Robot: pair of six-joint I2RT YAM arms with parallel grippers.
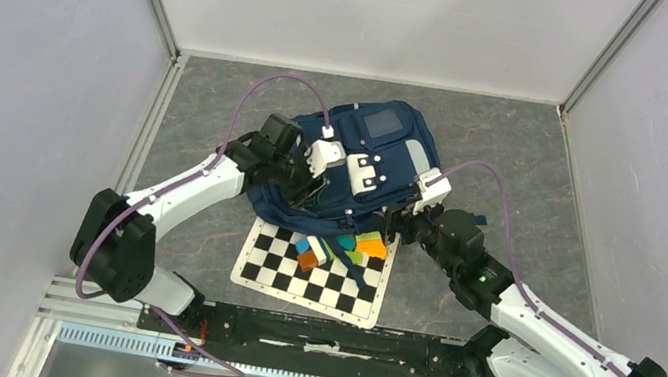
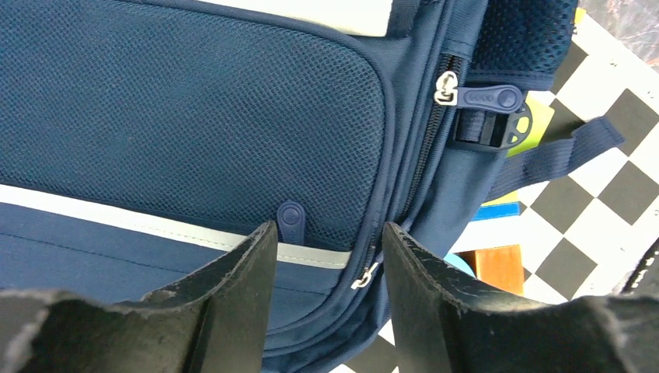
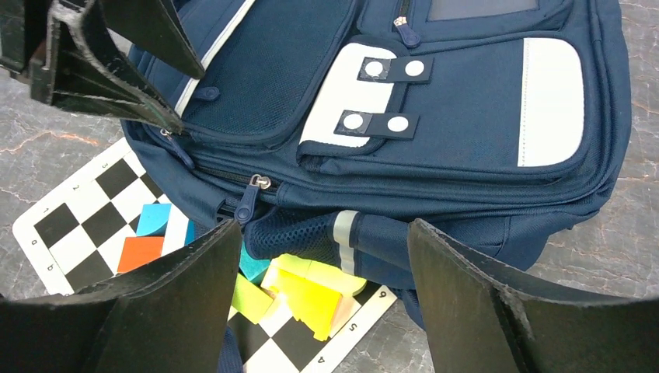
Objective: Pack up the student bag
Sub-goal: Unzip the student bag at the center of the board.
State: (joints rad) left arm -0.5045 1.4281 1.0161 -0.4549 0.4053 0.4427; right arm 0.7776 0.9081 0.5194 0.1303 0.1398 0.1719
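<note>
The student bag, a navy backpack with grey stripes and white patches, lies flat on the table, its near edge over a chessboard. It fills the left wrist view and shows in the right wrist view. My left gripper is open over the bag's left side, its fingers astride a zip pull on the mesh pocket. My right gripper is open and empty at the bag's near right edge, above coloured blocks.
Coloured blocks lie on the chessboard under the bag's edge: orange, blue, yellow and green. A bag strap trails across the board. White walls enclose the grey table.
</note>
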